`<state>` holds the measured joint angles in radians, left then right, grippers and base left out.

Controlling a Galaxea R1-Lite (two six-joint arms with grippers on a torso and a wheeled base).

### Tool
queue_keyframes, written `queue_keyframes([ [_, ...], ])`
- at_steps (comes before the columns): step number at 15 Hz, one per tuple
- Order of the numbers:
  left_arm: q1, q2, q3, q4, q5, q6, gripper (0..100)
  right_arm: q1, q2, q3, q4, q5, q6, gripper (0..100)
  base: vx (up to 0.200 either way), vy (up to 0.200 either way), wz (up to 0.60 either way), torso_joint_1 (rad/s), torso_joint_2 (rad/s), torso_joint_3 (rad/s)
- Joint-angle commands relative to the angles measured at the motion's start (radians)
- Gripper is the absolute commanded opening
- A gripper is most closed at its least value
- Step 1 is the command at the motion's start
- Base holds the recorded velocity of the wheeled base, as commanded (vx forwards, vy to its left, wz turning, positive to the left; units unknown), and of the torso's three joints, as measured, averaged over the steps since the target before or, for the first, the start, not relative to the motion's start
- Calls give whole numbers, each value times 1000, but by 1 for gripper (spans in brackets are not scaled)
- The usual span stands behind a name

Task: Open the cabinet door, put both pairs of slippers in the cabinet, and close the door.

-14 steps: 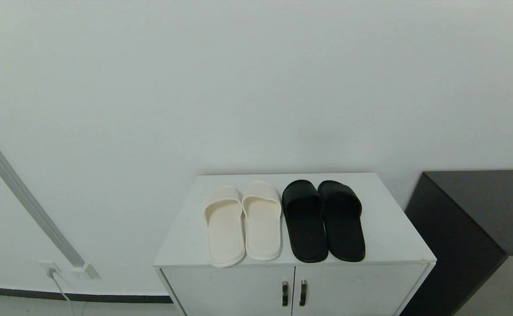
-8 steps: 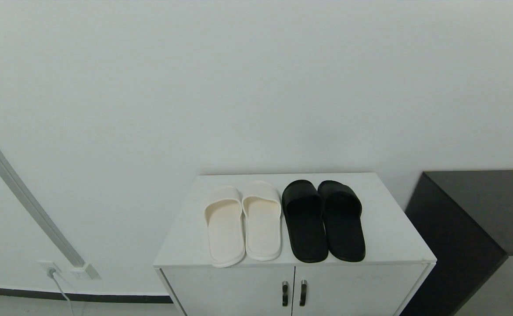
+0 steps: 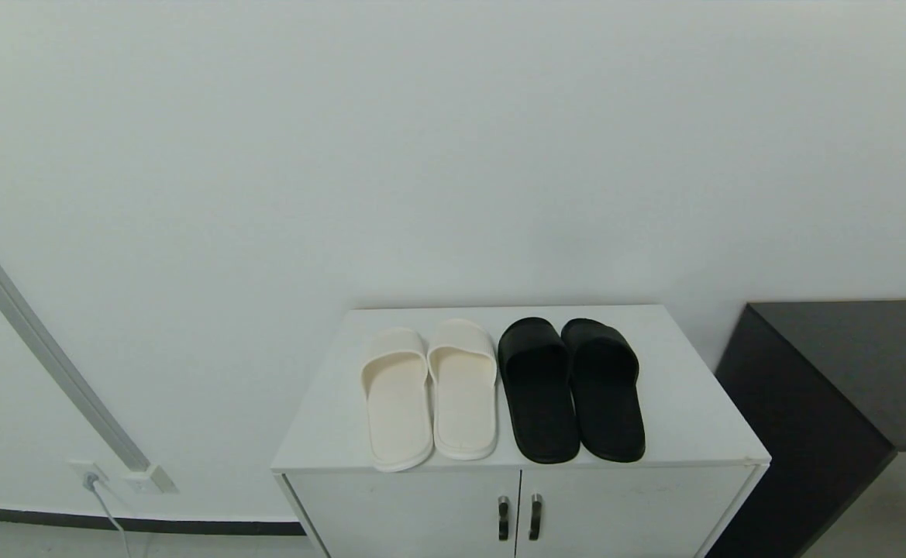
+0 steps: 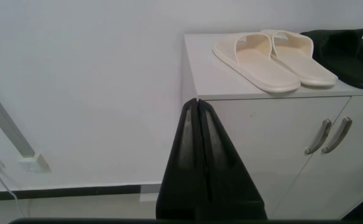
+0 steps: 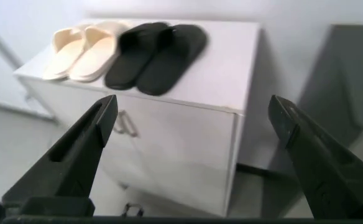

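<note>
On the cabinet (image 3: pixel 685 422) lie slippers (image 3: pixel 464 395); left jaws touch, right jaws gape, both empty.

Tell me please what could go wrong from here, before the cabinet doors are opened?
The two door handles sit close together, so an end effector may catch both.
The white slippers reach the front edge of the cabinet; a bump could knock them off.
The left end effector is shut and must open before taking a handle.
</note>
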<state>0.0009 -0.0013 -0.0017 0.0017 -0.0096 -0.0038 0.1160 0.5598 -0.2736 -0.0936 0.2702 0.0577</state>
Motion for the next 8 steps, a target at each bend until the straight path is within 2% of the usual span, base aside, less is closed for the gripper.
queue_keyframes([
  [1, 1, 1, 0, 0, 0, -1, 0, 165, 321, -65, -100, -3, 21, 100, 0, 0, 0, 0, 0, 0],
  [2, 1, 1, 0, 0, 0, -1, 0, 260, 404, -85, -146, -74, 50, 100, 0, 0, 0, 0, 0, 0],
  [4, 1, 1, 0, 0, 0, -1, 0, 495, 537, -99, -278, -284, 151, 100, 0, 0, 0, 0, 0, 0],
  [5, 1, 1, 0, 0, -1, -1, 0, 530, 563, -101, -302, -321, 162, 100, 0, 0, 0, 0, 0, 0],
  [6, 1, 1, 0, 0, -1, -1, 0, 619, 678, -125, -382, -431, 183, 100, 0, 0, 0, 0, 0, 0],
  [8, 1, 1, 0, 0, 0, -1, 0, 659, 815, -162, -466, -500, 189, 100, 0, 0, 0, 0, 0, 0],
])
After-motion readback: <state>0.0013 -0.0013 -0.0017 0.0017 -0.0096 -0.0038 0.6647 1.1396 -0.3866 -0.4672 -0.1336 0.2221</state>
